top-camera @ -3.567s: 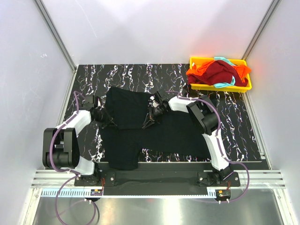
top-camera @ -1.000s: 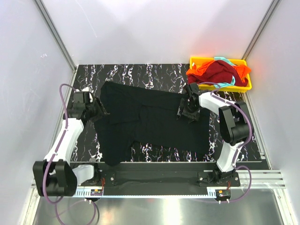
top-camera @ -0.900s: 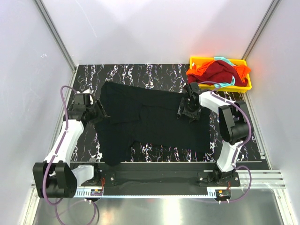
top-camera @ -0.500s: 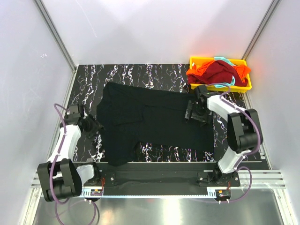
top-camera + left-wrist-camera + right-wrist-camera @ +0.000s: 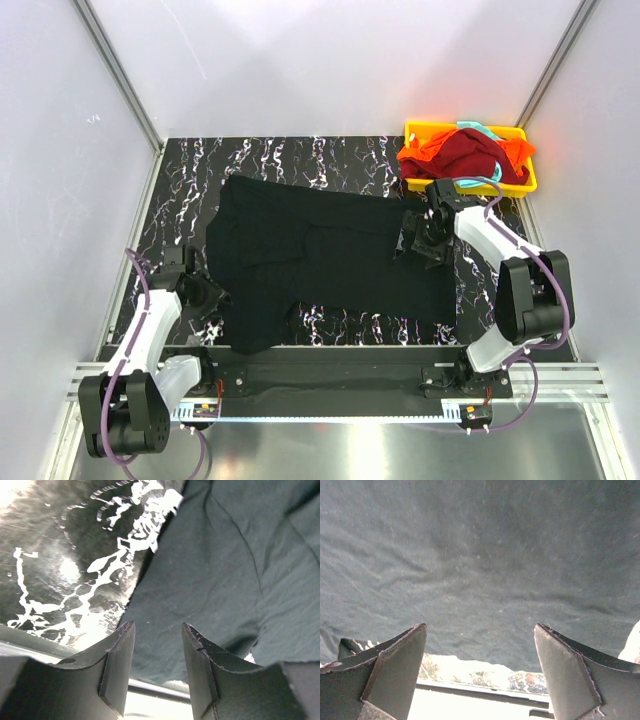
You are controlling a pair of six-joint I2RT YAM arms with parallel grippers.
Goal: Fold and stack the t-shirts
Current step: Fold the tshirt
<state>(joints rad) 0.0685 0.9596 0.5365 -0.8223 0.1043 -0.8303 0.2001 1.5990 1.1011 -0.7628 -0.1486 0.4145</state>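
The black soft-fabric t-shirt [image 5: 320, 260] lies spread flat on the black marble-patterned table [image 5: 300, 155], mid-table. Its long axis runs left to right, with the right end sitting a bit nearer than the left. You can't tell which edge is collar or hem from these views, since it reads as all dark cloth.

The left gripper [image 5: 205, 293] is low at the shirt's near-left edge. Its jaws are partly apart with nothing pinched, and the wrist view shows the cloth edge right under the gap, with bare table to its left. From this gripper the shirt lies to the right and far.

The right gripper [image 5: 418, 240] is over the shirt's right end. Its jaws are spread wide and hold nothing, and the wrist view shows only flat fabric beneath. From this gripper the shirt stretches away to the left.

Each arm is nearest its own end of the long axis, so I'd judge the next step is a two-arm pinch at those ends and a fold across. The left arm is already at an edge. The right arm sits inboard over flat cloth, so you likely need to shift it to an edge or a corner first.

The other shirts are not laid out. The dark red tee [image 5: 470, 155], the bright orange tee [image 5: 418, 155] and the teal tee [image 5: 482, 180] are heaped in the shallow yellow plastic tray [image 5: 528, 185] at the far right. The tray is near the right gripper and well apart from the left one.
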